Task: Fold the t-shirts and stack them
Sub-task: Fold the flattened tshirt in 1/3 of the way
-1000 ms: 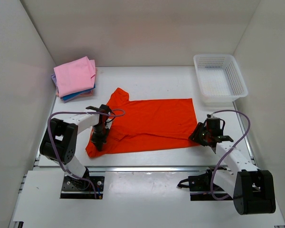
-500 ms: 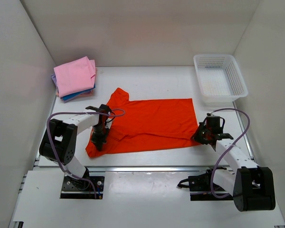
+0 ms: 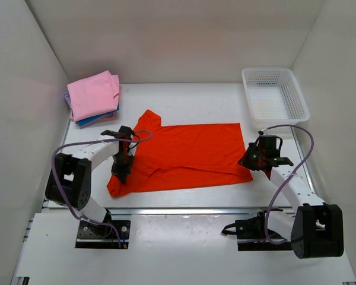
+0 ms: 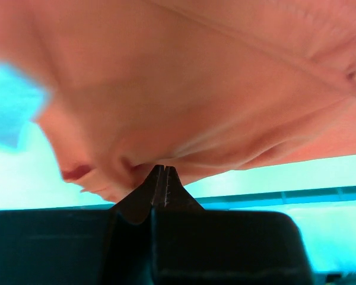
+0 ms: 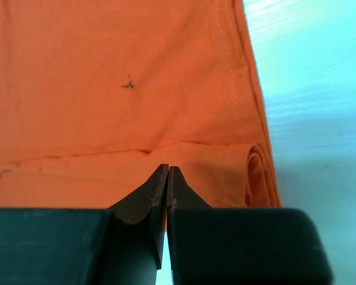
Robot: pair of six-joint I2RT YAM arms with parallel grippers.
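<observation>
A bright orange t-shirt (image 3: 187,151) lies spread across the middle of the table, collar to the left. My left gripper (image 3: 119,173) is over its left end, shut and empty; in the left wrist view the orange t-shirt (image 4: 196,89) lies beneath the closed tips (image 4: 160,169). At the shirt's near right corner my right gripper (image 3: 246,161) is also shut; the right wrist view shows the hem of the t-shirt (image 5: 136,77) folded over at its tips (image 5: 168,169). Pink (image 3: 94,95), blue (image 3: 94,120) and purple (image 3: 66,98) t-shirts sit folded in a stack at the back left.
A white mesh basket (image 3: 267,124) stands at the back right, just beyond the right arm. White walls close in the table on the left, back and right. The table's near edge runs just below the shirt.
The right gripper has shut and risen above the shirt's near right corner. The left gripper has shifted slightly away from the near edge, still shut and empty.
</observation>
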